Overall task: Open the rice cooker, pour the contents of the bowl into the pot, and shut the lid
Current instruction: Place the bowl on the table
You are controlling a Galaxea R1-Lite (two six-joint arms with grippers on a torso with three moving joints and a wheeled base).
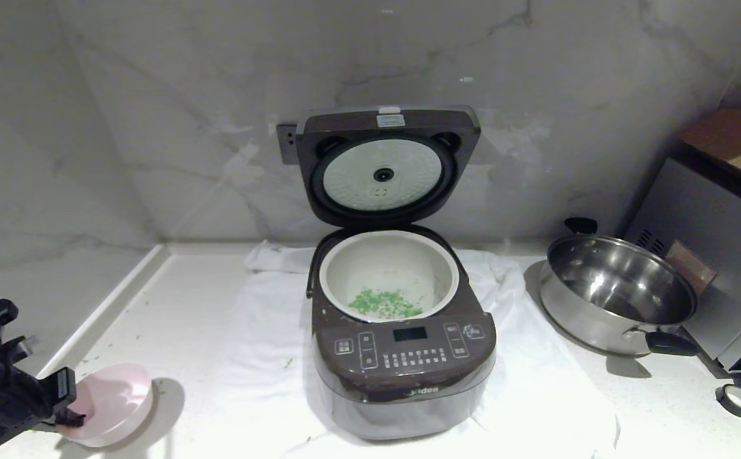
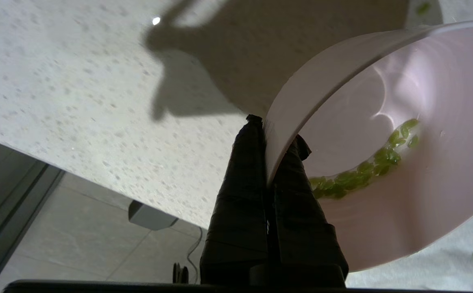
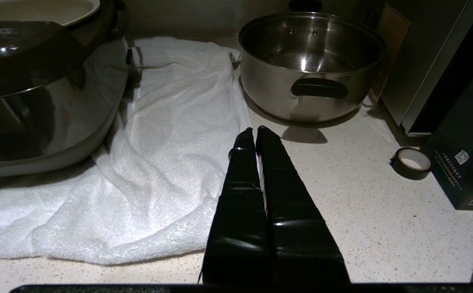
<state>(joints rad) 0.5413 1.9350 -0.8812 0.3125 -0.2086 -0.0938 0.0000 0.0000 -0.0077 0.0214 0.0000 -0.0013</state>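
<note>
The cooker [image 1: 402, 347] sits on a white towel [image 1: 262, 357] in the middle of the counter [image 1: 172, 280], its lid [image 1: 386, 166] swung fully up against the marble wall. The pot [image 1: 388, 274] is exposed, and a patch of green bits [image 1: 384, 303] lies on its floor toward the front.

At the counter's near-left corner, well apart from the cooker, the left gripper [image 1: 67, 398] pinches the rim of the pink bowl [image 1: 112, 401], one finger inside the wall and one outside, jaws clamped on it. The bowl is roughly upright, its open inside toward the head camera. The left wrist view shows a few bits [image 2: 358, 169] clinging in the crease of the bowl [image 2: 403, 154], so the pour is not quite complete, though most of the contents look to be in the pot.

The right gripper [image 3: 255, 134] is held well above the counter in front of the steel pan [image 3: 311, 65], jaws pressed together on nothing, beside the towel's edge.

My reading: pouring is over and the step in hand is putting the bowl down. The next move calls for lowering the bowl so it lands on its base, not its rim, releasing, then reaching up behind the raised lid to push it shut until it latches
</note>
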